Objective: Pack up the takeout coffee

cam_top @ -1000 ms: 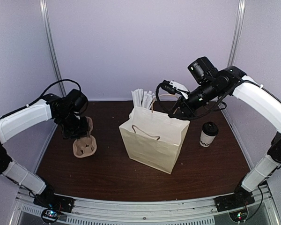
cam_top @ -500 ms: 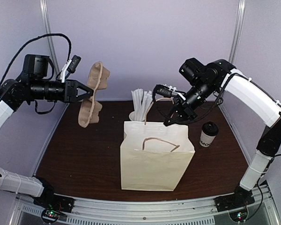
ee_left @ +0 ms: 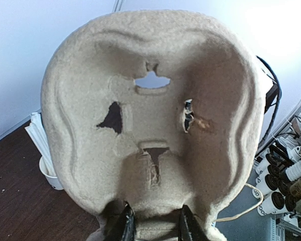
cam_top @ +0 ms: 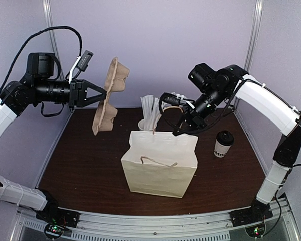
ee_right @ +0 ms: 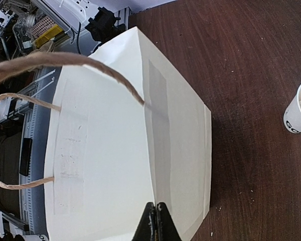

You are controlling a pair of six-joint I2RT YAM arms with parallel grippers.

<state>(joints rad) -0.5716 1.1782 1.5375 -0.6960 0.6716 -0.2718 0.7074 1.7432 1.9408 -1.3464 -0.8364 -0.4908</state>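
**Tray aloft, coffee standing beside the bag**

We see the left gripper [cam_top: 103, 94] part open, its fingers clamped on the middle of the brown pulp tray [cam_top: 113, 80], which hangs on edge in the air up and to the left of the paper bag [cam_top: 160, 168]. The right gripper [cam_top: 180, 131] is squeezed tight on the bag's back rim. The takeout coffee [cam_top: 223, 144], black lid on, stands upright on the table [cam_top: 80, 170] to the bag's right, apart from both grippers. A cup of white sticks [cam_top: 150, 113] stands just behind the bag.
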